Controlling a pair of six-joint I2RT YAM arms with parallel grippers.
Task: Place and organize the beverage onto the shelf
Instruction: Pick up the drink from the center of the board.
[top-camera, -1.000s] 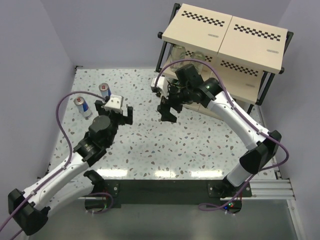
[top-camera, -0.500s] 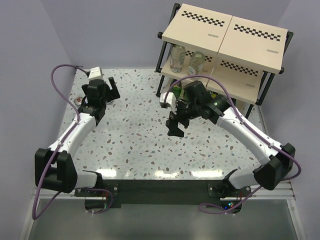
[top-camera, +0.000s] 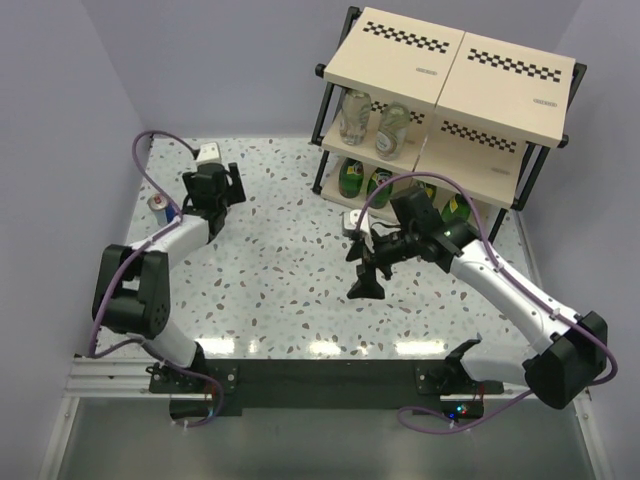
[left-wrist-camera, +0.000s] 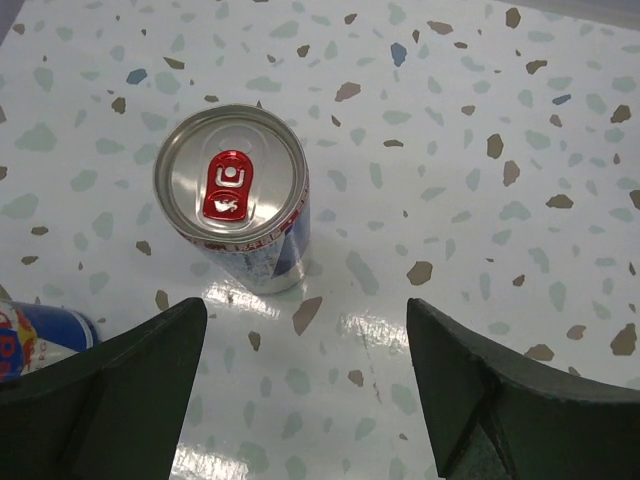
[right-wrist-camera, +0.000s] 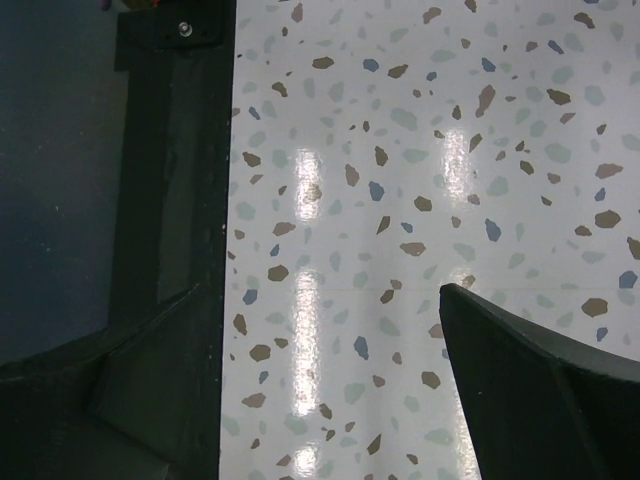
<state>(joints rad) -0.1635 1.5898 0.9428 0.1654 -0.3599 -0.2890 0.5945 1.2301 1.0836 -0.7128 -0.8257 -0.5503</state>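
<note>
At the far left of the desk (top-camera: 280, 270), the left pincer (left-wrist-camera: 305, 305) hangs above a blue-and-silver can (left-wrist-camera: 235, 195) with its fingers (left-wrist-camera: 120, 390) spread apart. The can stands upright on the speckled top, its silver lid and red tab facing up. It sits just beyond the fingertips, nearer the left finger, and nothing is clamped between them. A second can (left-wrist-camera: 45, 335) peeks out at the left edge of the wrist view, mostly hidden behind the left finger, so its pose cannot be told.

At the far right stands the shelf (top-camera: 450, 60), its pale top boards marked with black checkered strips. Two clear bottles (top-camera: 353, 115) stand side by side at the left end of the middle tier. Green bottles (top-camera: 350, 178) stand in a row on the bottom tier, partly screened by the right arm.

Near the middle of the desk, the right pincer (top-camera: 365, 283) points downward with its fingers wide apart and holding nothing. Its wrist camera shows only bare speckled surface and the black base plate (right-wrist-camera: 170, 150) along the desk's near edge.
</note>
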